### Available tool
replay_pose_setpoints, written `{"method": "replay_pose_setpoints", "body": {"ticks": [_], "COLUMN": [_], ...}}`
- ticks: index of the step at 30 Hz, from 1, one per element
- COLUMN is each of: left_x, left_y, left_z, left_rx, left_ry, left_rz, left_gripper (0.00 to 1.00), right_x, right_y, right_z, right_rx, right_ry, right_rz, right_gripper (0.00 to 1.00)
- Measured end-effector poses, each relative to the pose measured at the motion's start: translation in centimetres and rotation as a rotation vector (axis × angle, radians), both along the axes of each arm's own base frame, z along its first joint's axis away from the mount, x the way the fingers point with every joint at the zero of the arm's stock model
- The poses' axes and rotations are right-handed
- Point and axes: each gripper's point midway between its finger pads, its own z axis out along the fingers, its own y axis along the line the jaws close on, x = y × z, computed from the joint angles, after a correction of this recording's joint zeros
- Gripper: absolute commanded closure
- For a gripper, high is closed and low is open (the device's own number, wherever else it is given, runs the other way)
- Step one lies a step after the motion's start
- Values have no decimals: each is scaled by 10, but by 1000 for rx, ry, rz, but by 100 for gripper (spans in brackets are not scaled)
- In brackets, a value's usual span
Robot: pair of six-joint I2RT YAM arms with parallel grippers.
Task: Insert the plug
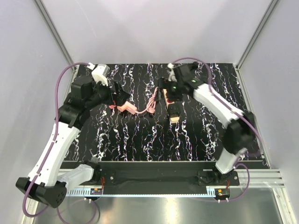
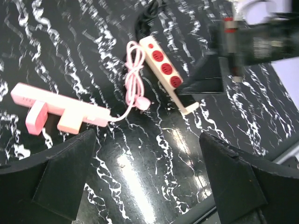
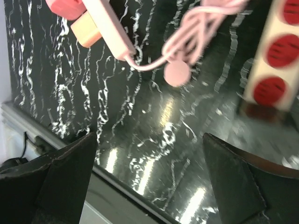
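Left gripper [image 2: 147,140]: jaws spread wide, holding nothing, near the pink adapter bar [image 2: 60,105]. Right gripper [image 3: 149,140]: jaws spread, likewise empty, beside the beige power strip [image 2: 163,70] with 3 red sockets. Pink plug [image 2: 143,103]: loose on the marbled black table [image 1: 140,135], at the end of a bundled pink cord [image 2: 133,70], just beside the strip, not inserted.

Found round pink plug [image 2: 143,103] lying loose, not inserted, just beside cream power strip [image 2: 161,65]. Noted three red sockets on strip, facing up; strip lying flat, at a slant. Traced pink cord [image 2: 133,70], gathered in a loose bundle alongside strip, back to long pink bar [image 2: 60,105] lying flat farther off.
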Motion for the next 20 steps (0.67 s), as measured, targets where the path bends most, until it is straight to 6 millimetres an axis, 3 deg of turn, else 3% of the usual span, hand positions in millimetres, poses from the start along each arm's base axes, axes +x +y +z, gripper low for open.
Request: {"method": "replay_pose_setpoints", "body": {"ticks": [5,10,13,20], "left_x": [-4,-5,-6,-9], "left_y": [-2,-6,-8,-7], "left_z": [6,-3,-3,4], "left_rx": [-7,-13,-16,-19], "left_ry": [-49,-38,-41,-82], "left_rz": [-25,-47,-60,-69], "left_gripper": [1,1,1,1], "right_x": [-43,-68,-74,-70], "right_y": [-53,-82,-98,-122], "right_z": [60,107,109,80], "right_rx": [-6,48,33,-65], "right_ry": [-199,-360,-413,-423], "right_rz": [-113,-191,-242,-329], "right_gripper": [0,0,0,0]}}
